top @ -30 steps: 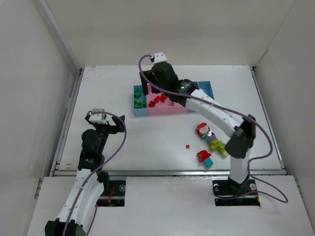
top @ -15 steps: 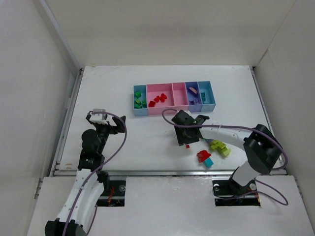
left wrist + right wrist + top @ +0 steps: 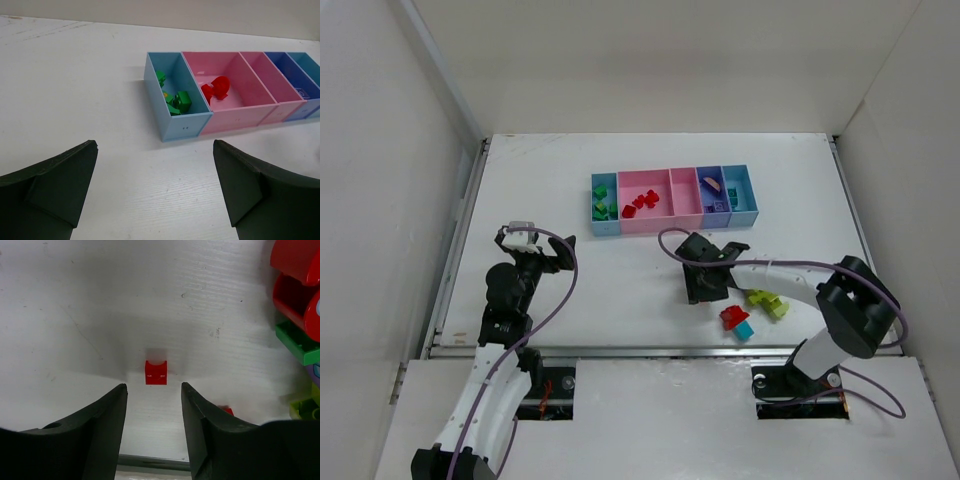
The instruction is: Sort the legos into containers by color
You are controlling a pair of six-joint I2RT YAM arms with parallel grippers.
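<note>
1 red cubic brick, scuffed white tabletop, 5 boxy bins

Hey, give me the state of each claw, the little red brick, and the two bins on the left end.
Left claw: open, empty.
Right claw: open, empty.
Little red brick: lying loose on the table, just beyond the right claw's tips.
Light blue bin: holds green legos.
Wide pink bin: holds red legos.
</note>
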